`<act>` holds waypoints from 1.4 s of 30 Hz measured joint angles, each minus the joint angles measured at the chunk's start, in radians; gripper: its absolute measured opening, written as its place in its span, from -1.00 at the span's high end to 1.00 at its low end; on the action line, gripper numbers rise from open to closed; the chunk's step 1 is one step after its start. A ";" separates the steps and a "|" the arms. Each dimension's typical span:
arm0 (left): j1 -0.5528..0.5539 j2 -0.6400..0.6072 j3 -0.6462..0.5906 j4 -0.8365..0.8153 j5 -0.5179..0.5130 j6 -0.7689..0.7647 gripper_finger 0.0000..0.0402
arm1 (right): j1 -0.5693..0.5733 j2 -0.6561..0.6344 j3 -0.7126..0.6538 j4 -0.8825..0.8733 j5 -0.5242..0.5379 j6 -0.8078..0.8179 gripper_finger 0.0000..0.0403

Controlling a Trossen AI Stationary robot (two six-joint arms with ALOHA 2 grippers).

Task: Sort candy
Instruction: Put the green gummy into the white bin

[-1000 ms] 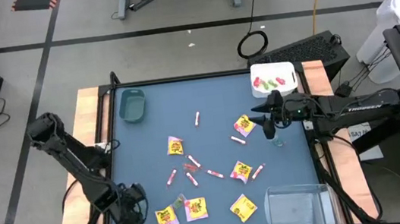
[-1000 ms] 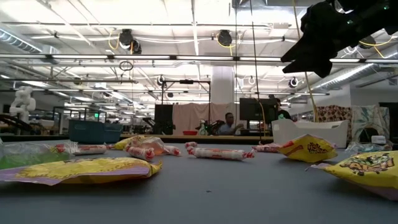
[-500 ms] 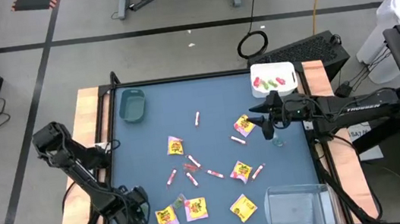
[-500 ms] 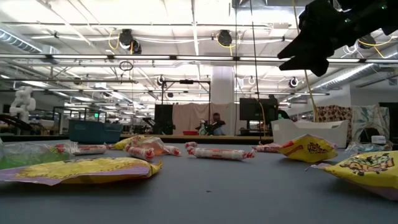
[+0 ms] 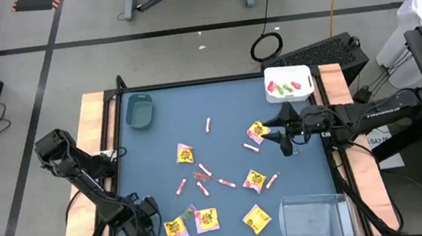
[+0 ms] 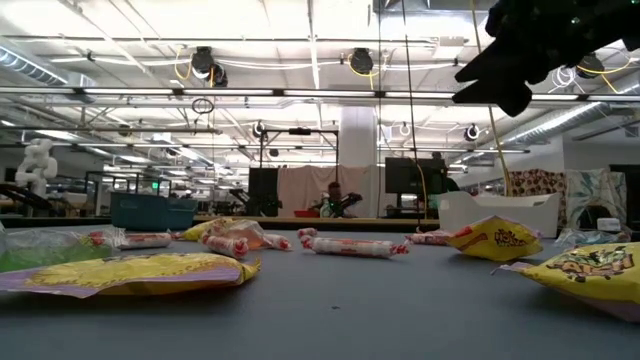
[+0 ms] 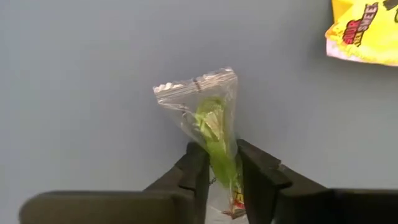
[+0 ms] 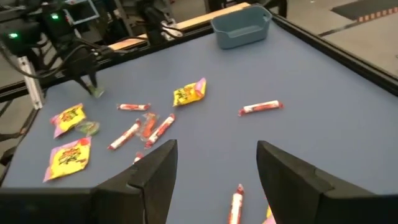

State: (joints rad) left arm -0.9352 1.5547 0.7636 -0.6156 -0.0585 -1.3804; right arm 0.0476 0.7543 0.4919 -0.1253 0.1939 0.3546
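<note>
**Green candy lying flat at the table's near-left corner**

Your left gripper (image 7: pixel 219 171) is closing on the green wrapped candy (image 7: pixel 208 121), its long axis running straight out from the fingers. Your right gripper (image 8: pixel 214 165) hovers apart by the white bin (image 5: pixel 288 82), far-right edge.

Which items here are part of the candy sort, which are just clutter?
Job:
- green candy, between left gripper's fingers
- yellow packets
- pink sticks
- teal bin
- white bin, holding green and red pieces
- clear bin
- right gripper, open above the table

Lying about:
- cable loop on the floor
</note>
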 joint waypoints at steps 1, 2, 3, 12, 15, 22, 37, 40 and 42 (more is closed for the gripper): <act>0.004 0.000 0.000 0.000 -0.003 0.010 0.66 | 0.014 0.003 0.000 0.008 0.014 0.000 -0.04; 0.008 -0.001 0.000 0.000 -0.006 0.024 0.68 | 0.030 0.008 0.000 0.022 0.029 0.000 -0.04; 0.011 -0.003 -0.001 0.000 -0.015 0.037 0.70 | 0.046 0.015 0.000 0.039 0.043 0.000 -0.04; 0.091 -0.072 0.025 -0.026 -0.145 0.230 0.73 | 0.143 0.165 0.000 0.311 0.042 -0.094 -0.04; 0.132 -0.104 0.052 -0.030 -0.220 0.344 0.73 | 0.159 0.236 0.000 0.398 0.042 -0.145 -0.04; 0.228 -0.153 0.124 -0.014 -0.469 0.682 0.73 | 0.164 0.441 0.000 0.633 0.042 -0.226 -0.04; 0.442 -0.153 0.151 0.382 -0.668 1.385 0.73 | 0.164 0.792 0.029 1.181 0.071 -0.129 -0.14; 0.493 -0.153 0.151 0.430 -0.665 1.448 0.73 | 0.161 0.842 0.071 1.183 0.073 -0.103 -0.25; 0.530 -0.153 0.151 0.455 -0.653 1.470 0.73 | 0.154 0.873 0.104 1.182 0.074 -0.073 -0.32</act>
State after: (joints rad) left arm -0.4054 1.4017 0.9146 -0.1605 -0.7119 0.0898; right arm 0.2013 1.6276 0.5963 1.0567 0.2676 0.2815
